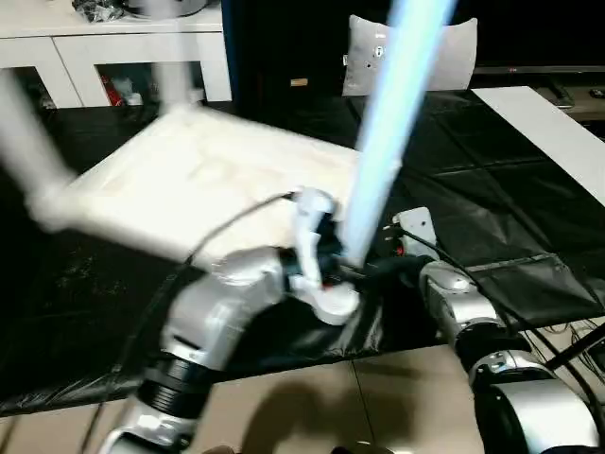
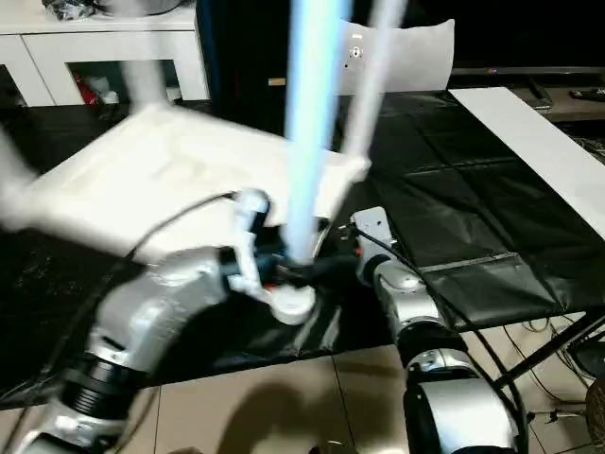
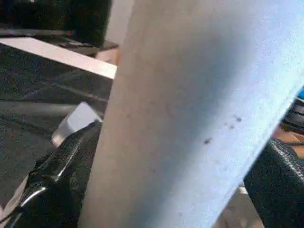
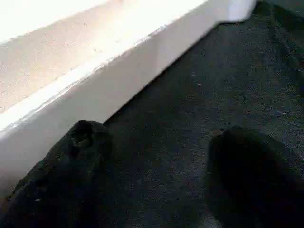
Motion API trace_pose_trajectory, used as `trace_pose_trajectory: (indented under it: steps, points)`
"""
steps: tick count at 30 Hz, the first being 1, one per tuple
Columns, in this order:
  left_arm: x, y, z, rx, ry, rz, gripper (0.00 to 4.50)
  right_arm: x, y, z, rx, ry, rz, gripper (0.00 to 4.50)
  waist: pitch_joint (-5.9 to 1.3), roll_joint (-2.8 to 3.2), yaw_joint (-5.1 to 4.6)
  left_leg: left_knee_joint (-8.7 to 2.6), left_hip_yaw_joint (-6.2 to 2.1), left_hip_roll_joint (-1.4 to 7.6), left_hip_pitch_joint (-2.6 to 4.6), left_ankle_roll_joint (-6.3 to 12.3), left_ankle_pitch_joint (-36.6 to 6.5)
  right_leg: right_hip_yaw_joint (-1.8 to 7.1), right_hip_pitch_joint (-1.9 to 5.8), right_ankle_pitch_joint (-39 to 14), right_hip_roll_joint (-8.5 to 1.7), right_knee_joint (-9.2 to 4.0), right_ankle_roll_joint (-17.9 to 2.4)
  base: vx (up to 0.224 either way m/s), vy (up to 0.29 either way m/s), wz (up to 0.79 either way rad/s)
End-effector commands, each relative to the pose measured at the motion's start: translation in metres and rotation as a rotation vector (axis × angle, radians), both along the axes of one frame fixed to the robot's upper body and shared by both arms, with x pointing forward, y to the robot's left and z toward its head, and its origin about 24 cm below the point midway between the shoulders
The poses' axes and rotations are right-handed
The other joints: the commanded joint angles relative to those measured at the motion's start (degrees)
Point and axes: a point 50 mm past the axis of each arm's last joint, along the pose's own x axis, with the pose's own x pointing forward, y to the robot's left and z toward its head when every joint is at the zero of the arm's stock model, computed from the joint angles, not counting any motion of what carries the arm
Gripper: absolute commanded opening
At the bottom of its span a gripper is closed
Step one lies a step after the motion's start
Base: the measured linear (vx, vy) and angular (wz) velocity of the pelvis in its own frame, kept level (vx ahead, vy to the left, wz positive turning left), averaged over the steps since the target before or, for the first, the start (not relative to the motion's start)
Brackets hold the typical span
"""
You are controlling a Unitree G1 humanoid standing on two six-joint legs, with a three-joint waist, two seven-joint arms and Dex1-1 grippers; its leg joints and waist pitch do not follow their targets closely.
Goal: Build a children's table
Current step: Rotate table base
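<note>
The children's table top [image 1: 198,180] lies upside down on the black cover, tilted, with white legs rising from its corners at the left [image 1: 28,156] and at the back [image 1: 175,85]. A further leg [image 2: 373,66] stands at the right. My left gripper [image 1: 331,274] is at the top's near right corner, shut on a long pale leg [image 1: 388,123] that points up and away. In the left wrist view that leg [image 3: 190,114] sits between the black fingers [image 3: 61,175]. My right gripper [image 4: 156,137] is open with nothing in it, low over the cover beside the top's white edge [image 4: 95,80].
A black cover [image 1: 473,189] is spread under the work, with tiled floor [image 1: 378,397] in front. A white shelf unit [image 1: 113,47] stands at the back left, a pale cushion [image 1: 454,52] at the back, a white board [image 1: 558,132] at the right.
</note>
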Motion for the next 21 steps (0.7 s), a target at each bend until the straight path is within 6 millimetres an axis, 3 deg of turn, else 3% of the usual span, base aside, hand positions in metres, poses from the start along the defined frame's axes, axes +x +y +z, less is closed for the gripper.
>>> trace_pose_trajectory:
  steps: [1,3,8,9,12,18,19,21]
  points:
    - [-0.004,-0.016,0.003,0.011,-0.027,-0.025,4.47,-0.003,0.023,0.000,0.037,-0.013,0.098,4.50,-3.89,-0.20,0.52,-3.48,-0.37,1.88,-0.22,3.25,-9.4,3.00,3.81,-14.3,-4.61,-4.61,-10.7,0.000,0.000,0.00]
    - [-0.003,-0.016,0.002,0.015,-0.034,-0.008,4.47,-0.005,0.025,-0.002,0.046,-0.010,0.105,4.50,-3.87,0.13,0.57,-3.46,-0.37,1.86,-0.13,3.37,-9.7,2.98,3.68,-14.8,-4.56,-4.72,-10.4,0.000,0.000,0.00]
    - [-0.003,-0.016,0.004,0.005,-0.052,-0.008,4.47,-0.008,0.032,-0.003,0.065,-0.016,0.161,4.50,-3.83,0.11,0.57,-3.53,-0.43,1.95,-0.13,3.56,-9.9,2.95,3.63,-15.0,-4.57,-4.74,-10.3,0.000,0.000,0.00]
    - [-0.004,-0.016,0.005,-0.003,-0.054,-0.015,4.47,-0.009,0.037,-0.002,0.077,-0.024,0.193,4.50,-3.86,0.85,0.67,-3.48,-0.49,1.91,-0.13,3.45,-9.8,2.98,3.64,-14.7,-4.67,-4.61,-10.5,0.000,0.000,0.00]
    - [-0.009,-0.024,0.009,-0.033,-0.061,-0.069,4.47,-0.016,0.050,-0.003,0.107,-0.028,0.281,4.50,-3.95,0.74,0.50,-3.52,-0.53,1.95,-0.25,3.88,-9.5,2.92,3.82,-12.7,-4.51,-4.65,-11.0,0.000,0.000,0.00]
    - [-0.002,-0.022,0.009,-0.038,-0.065,-0.008,4.47,-0.014,0.045,-0.006,0.099,-0.034,0.214,4.50,-3.86,1.01,0.36,-3.49,-0.50,1.92,-0.16,3.70,-10.4,2.82,3.73,-14.4,-4.51,-4.93,-11.3,0.000,0.000,0.00]
    - [0.003,-0.019,0.008,-0.034,-0.066,0.035,4.47,-0.013,0.042,-0.004,0.098,-0.043,0.192,4.50,-3.87,1.75,0.50,-3.50,-0.62,1.92,-0.06,3.54,-10.6,2.79,3.69,-14.3,-4.56,-4.88,-11.3,0.000,0.000,0.00]
    - [0.013,-0.015,0.004,0.009,-0.086,0.123,4.47,-0.011,0.030,-0.003,0.072,-0.061,0.143,4.50,-3.89,1.10,0.33,-3.43,-0.54,1.78,-0.08,3.68,-11.5,2.71,3.79,-14.6,-4.38,-5.02,-10.9,0.000,0.000,0.00]
